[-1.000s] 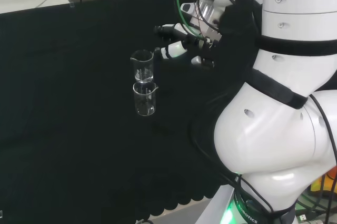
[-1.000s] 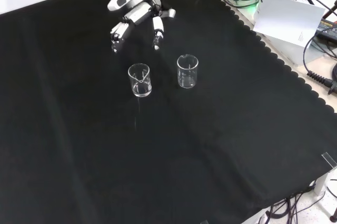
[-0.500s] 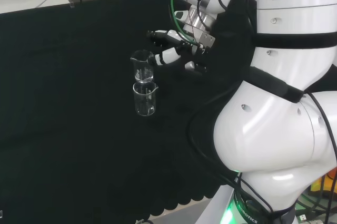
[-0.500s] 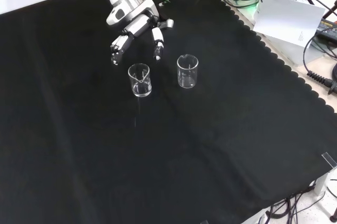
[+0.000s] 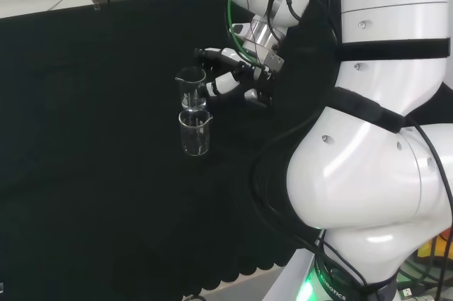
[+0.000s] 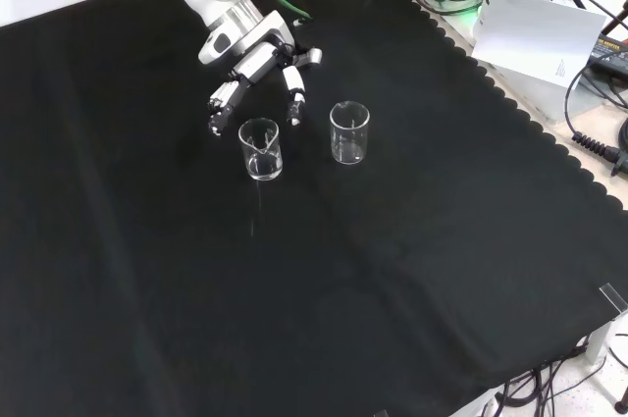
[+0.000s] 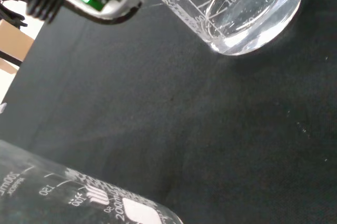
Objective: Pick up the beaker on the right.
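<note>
two clear glass beakers stand upright on a table point(image 6: 412, 270) covered with black cloth, each with printed measuring marks, and the left one holds a little clear liquid while the right one looks empty. in the front view they stand side by side and apart: the left beaker point(image 6: 260, 148) and the right beaker point(image 6: 349, 131). in the head view the same pair stand one behind the other, the right beaker point(image 5: 195, 132) nearer the camera and the left beaker point(image 5: 191, 87) just behind it. the cloth has a scalloped edge, and beyond it in the front view lie cables, a sheet of white paper point(image 6: 535, 36) and some equipment. the robot hand point(image 6: 257, 72) hangs just above and behind the left beaker in the front view, its fingers spread and relaxed, holding nothing. the right beaker stands untouched, to the right of the robot hand in that view and apart from it
</note>
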Controlling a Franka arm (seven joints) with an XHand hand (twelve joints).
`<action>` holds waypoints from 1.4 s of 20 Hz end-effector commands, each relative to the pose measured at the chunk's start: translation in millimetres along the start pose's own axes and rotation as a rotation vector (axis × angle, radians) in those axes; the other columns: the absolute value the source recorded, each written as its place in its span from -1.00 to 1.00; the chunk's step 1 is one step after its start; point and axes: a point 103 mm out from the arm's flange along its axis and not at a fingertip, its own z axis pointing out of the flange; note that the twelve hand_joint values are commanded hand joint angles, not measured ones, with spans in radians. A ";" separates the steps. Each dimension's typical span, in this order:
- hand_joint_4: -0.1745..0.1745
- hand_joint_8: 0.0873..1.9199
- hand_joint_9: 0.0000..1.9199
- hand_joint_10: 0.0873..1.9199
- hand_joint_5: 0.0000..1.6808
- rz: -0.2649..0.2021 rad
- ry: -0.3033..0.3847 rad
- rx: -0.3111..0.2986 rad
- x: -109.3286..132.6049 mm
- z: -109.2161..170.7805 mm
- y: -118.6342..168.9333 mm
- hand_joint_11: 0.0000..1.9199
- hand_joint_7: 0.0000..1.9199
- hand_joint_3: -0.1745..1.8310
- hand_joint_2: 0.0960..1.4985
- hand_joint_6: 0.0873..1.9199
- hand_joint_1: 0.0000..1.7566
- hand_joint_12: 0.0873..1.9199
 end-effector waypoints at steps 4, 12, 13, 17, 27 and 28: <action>0.07 -0.48 -0.70 -0.46 -0.60 -0.039 0.087 -0.057 0.5 13.2 10.3 -1.00 -0.82 -0.23 -0.38 -1.00 0.13 0.29; 0.05 -0.44 -0.66 -0.46 -0.46 -0.069 0.119 -0.064 -1.1 19.2 15.2 -1.00 -0.75 -0.21 -0.39 -1.00 0.15 0.31; 0.05 -0.42 -0.64 -0.45 -0.44 -0.073 0.121 -0.070 -0.8 19.3 15.9 -1.00 -0.71 -0.21 -0.39 -1.00 0.15 0.32; 0.03 -0.37 -0.58 -0.46 -0.40 -0.074 0.138 -0.087 1.5 21.1 20.2 -1.00 -0.64 -0.18 -0.40 -0.97 0.18 0.36; 0.01 -0.34 -0.56 -0.47 -0.41 -0.059 0.145 -0.095 -2.3 29.8 26.7 -1.00 -0.67 -0.13 -0.41 -0.95 0.20 0.39; 0.01 -0.35 -0.56 -0.47 -0.42 -0.060 0.149 -0.094 -3.9 29.0 26.0 -1.00 -0.67 -0.13 -0.41 -0.95 0.20 0.39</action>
